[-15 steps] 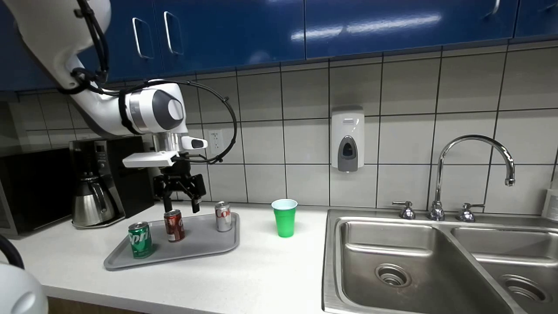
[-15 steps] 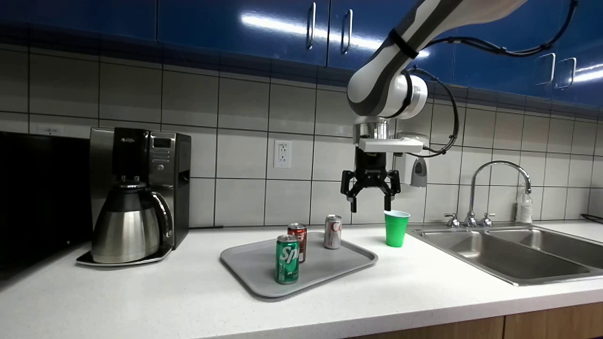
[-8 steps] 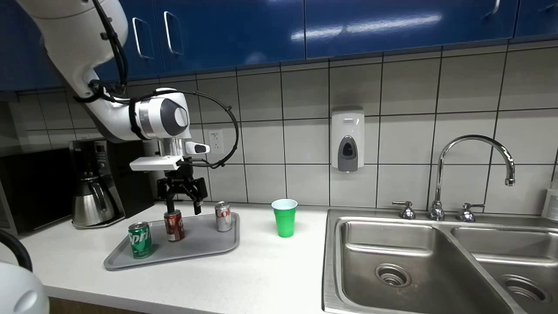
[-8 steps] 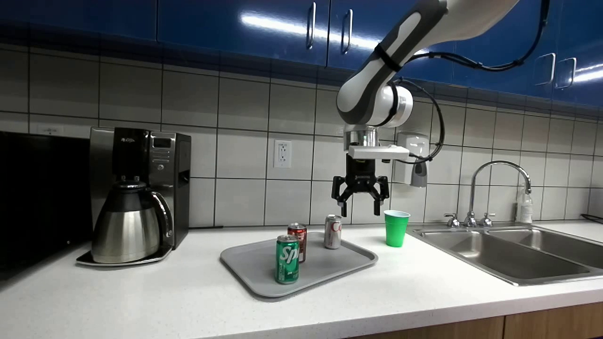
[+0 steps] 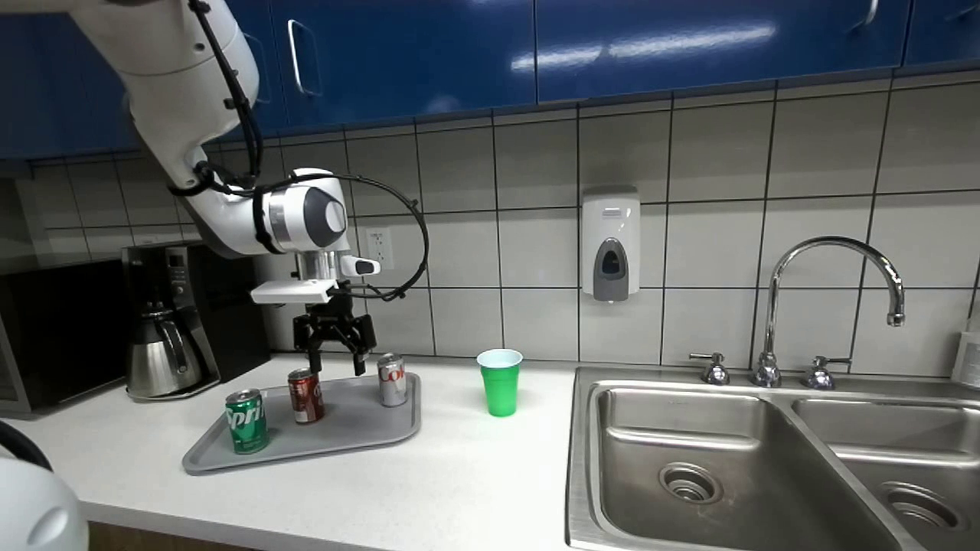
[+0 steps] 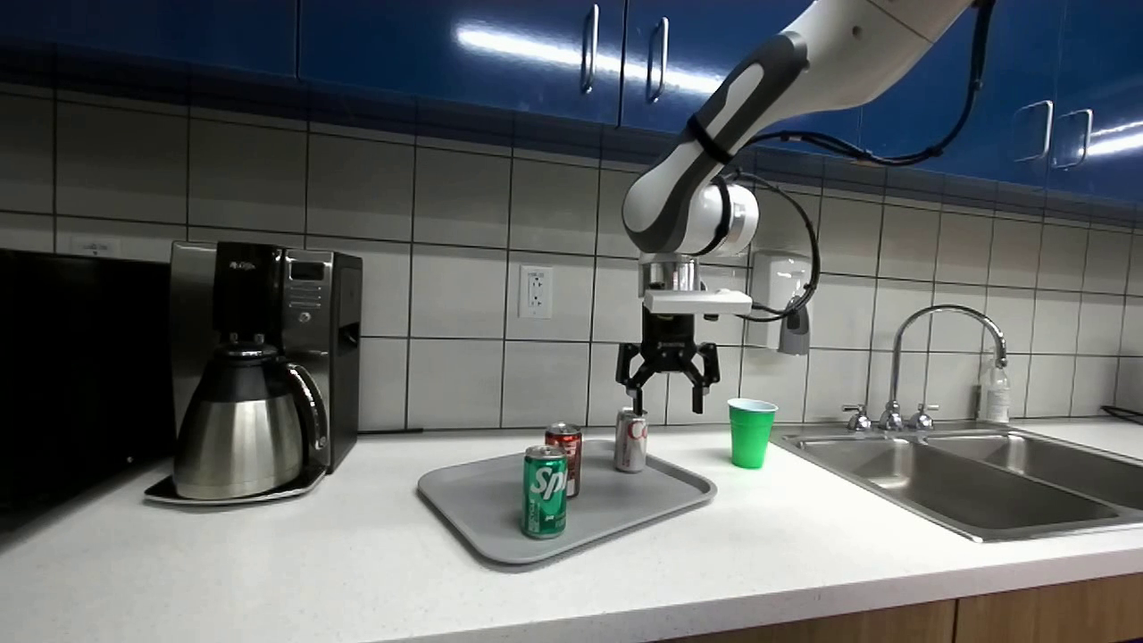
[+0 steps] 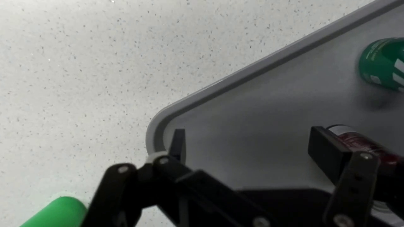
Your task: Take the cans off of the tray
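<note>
In both exterior views three cans stand upright on the grey tray (image 5: 352, 436): a green can (image 5: 246, 422), a dark red can (image 5: 308, 399) and a silvery can (image 6: 630, 444). My gripper (image 6: 668, 406) points straight down above the tray's rear part, jaws wide apart with nothing between them. One fingertip overlaps the top of the silvery can in that exterior view; whether they touch I cannot tell. In the wrist view the gripper (image 7: 249, 143) spans bare tray, and one finger partly covers the red can (image 7: 356, 138). The green can (image 7: 383, 63) sits at the right edge there.
A bright green cup (image 5: 500, 386) stands on the counter between the tray and the steel sink (image 5: 582, 459). At the other end is a coffee maker with a steel jug (image 6: 241, 438). The tiled wall (image 6: 455, 375) runs close behind.
The open gripper has come lower and shifted sideways over the tray, toward the silvery can and away from the cup as one exterior view has it. Cans, tray and cup have not moved.
</note>
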You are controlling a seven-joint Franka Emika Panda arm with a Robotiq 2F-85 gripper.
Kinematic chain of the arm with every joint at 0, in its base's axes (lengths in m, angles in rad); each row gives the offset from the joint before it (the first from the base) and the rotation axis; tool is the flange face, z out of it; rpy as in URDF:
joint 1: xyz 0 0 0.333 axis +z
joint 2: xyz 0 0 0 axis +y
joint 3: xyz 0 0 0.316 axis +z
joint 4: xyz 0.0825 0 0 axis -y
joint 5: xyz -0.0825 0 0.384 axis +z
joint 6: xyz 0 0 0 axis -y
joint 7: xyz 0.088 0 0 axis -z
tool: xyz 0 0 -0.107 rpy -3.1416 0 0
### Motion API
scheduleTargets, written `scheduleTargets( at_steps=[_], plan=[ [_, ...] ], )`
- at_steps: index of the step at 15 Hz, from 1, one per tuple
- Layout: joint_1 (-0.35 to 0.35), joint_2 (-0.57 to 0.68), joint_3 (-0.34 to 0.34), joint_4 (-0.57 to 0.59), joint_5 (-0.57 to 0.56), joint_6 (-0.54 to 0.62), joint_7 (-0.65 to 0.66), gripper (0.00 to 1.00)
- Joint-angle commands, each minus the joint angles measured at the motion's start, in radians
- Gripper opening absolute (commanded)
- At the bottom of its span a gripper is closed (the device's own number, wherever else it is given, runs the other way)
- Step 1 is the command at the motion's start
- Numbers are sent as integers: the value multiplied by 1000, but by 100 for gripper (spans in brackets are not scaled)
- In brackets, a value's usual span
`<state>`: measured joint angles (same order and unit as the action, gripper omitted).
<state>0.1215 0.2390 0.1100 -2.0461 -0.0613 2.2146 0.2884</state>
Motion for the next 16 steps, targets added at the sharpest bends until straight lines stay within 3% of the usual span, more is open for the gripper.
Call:
scheduleTargets(
  at_steps=[1, 16],
  plan=[
    [25, 82, -30, 101, -36, -14, 45, 100],
    [57, 330, -98, 386, -24, -28, 63, 100]
  ],
)
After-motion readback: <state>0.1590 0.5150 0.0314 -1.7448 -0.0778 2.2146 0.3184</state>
